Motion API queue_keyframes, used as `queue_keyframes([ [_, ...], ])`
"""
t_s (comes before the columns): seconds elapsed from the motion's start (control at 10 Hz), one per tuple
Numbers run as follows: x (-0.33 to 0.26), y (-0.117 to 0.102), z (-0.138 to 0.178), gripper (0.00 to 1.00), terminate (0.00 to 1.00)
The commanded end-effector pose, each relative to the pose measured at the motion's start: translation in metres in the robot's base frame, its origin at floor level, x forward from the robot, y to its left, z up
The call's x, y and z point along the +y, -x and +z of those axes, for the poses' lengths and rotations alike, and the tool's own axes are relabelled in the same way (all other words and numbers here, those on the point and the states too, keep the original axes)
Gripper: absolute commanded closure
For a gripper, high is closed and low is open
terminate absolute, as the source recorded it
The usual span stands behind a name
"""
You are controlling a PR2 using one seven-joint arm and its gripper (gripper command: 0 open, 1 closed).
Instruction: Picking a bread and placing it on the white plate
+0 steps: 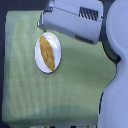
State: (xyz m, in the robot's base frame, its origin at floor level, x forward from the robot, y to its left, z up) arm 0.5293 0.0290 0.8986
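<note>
Robot arm (112,65); bread (47,53) below claw (41,23)

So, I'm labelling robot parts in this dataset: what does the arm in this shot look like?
The arm is a bulky, boxy shell in pale grey-white with rounded edges. A dark slotted vent sits on its upper face, and a dark joint separates it from a large rounded pale segment at the exterior view's right. The picture is too blurry for cables or markings.

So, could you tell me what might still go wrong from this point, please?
The bread already lies on the white plate, filling nearly its whole length, so a nudge could roll an end over the rim. The arm hangs just above the plate's upper edge; a careless withdrawal might clip it. The plate rests on a green cloth, which may slide if bumped. The gripper's state is unclear.
</note>
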Motion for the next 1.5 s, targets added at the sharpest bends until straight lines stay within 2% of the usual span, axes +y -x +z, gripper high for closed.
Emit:
queue_keyframes([
  [0.0,-0.064,-0.002,0.022,0.00,0.00],
  [0.4,-0.182,0.006,0.027,0.00,0.00],
  [0.7,-0.234,0.014,0.030,0.00,0.00],
  [1.2,-0.271,0.020,0.038,0.00,0.00],
  [1.4,-0.267,0.023,0.035,0.00,0.00],
])
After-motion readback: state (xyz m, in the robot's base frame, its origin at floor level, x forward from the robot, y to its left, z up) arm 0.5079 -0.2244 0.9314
